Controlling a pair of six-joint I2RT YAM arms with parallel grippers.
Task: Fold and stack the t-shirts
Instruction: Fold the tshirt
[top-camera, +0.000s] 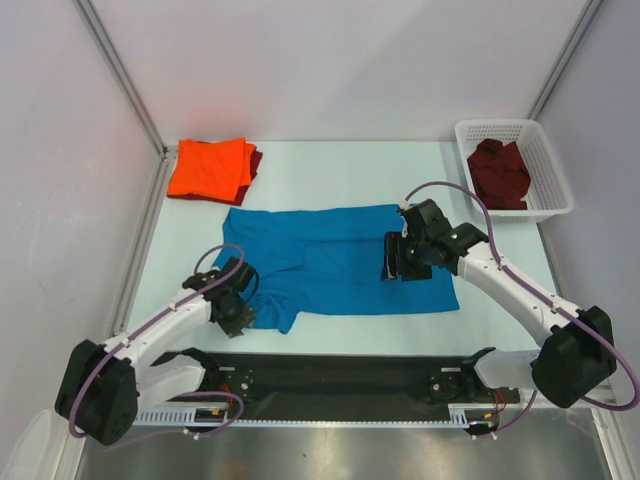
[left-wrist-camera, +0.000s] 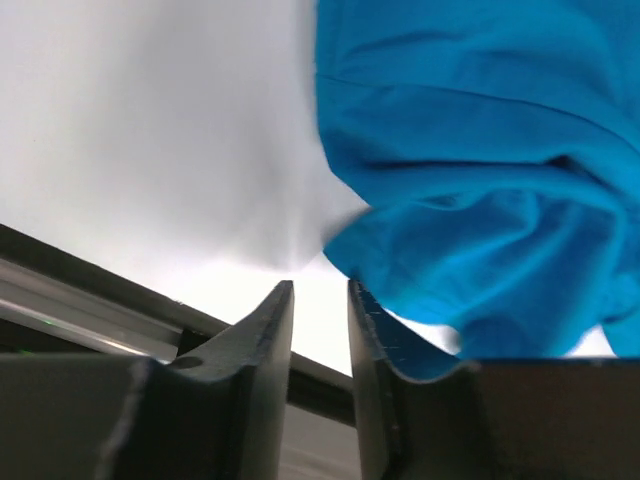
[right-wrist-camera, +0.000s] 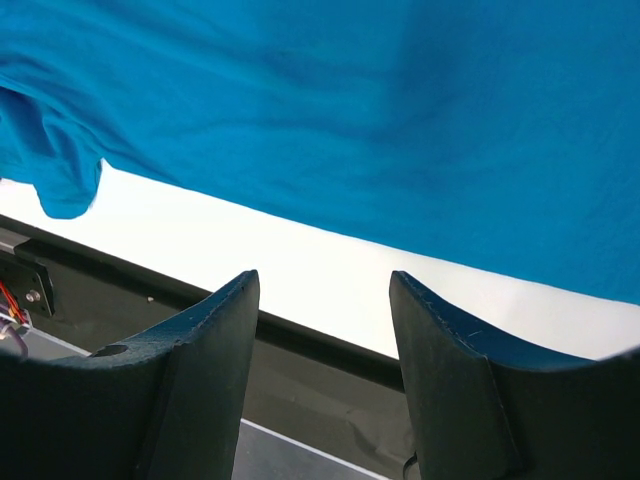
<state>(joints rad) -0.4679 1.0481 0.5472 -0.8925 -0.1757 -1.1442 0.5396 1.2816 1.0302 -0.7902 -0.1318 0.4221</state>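
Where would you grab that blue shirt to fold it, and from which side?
On the blue t-shirt, grip the bunched near-left corner, coming in from the left with the left tool. The cloth there is rumpled into raised folds, so a finger can likely slip under. Elsewhere it lies flat.

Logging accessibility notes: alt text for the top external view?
A blue t-shirt lies spread mid-table, the left gripper beside its near-left edge, the right gripper over its right half. A folded orange t-shirt sits far left; a maroon t-shirt lies in the white basket far right.
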